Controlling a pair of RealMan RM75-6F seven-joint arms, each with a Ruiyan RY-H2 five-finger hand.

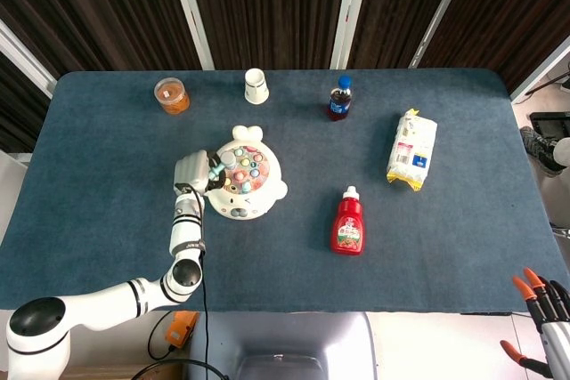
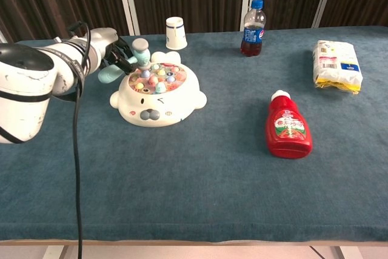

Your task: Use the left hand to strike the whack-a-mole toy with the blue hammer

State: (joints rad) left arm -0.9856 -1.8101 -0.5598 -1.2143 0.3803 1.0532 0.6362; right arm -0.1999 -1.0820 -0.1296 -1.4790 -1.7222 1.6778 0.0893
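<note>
- Up at the left side of the toy, the left hand (image 2: 112, 53) grips the blue hammer (image 2: 127, 62), fingers wrapped around its handle.
- The hammer's head sits just above the toy's back-left edge, and its pale blue handle end pokes out below the hand toward the counter (image 2: 200, 180).
- Next to the hand, the whack-a-mole toy (image 2: 159, 95) rests flat on the counter: a white animal-faced dome with coloured pegs on top. From the head view the toy (image 1: 242, 184) lies just right of the left hand (image 1: 191, 173).
- Behind the toy stands a white paper cup (image 2: 176, 33), upside down; further left at the back edge is an orange cup (image 1: 171, 95).
- A dark soda bottle (image 2: 253, 20) with a blue cap stands upright right of the paper cup.
- A red ketchup bottle (image 2: 288, 127) lies on its side, well right of the toy.
- A white and yellow packet (image 2: 337, 65) lies near the counter's right edge.
- Off the counter's near right corner, the right hand (image 1: 543, 309) shows orange-tipped fingers spread apart, holding nothing.
</note>
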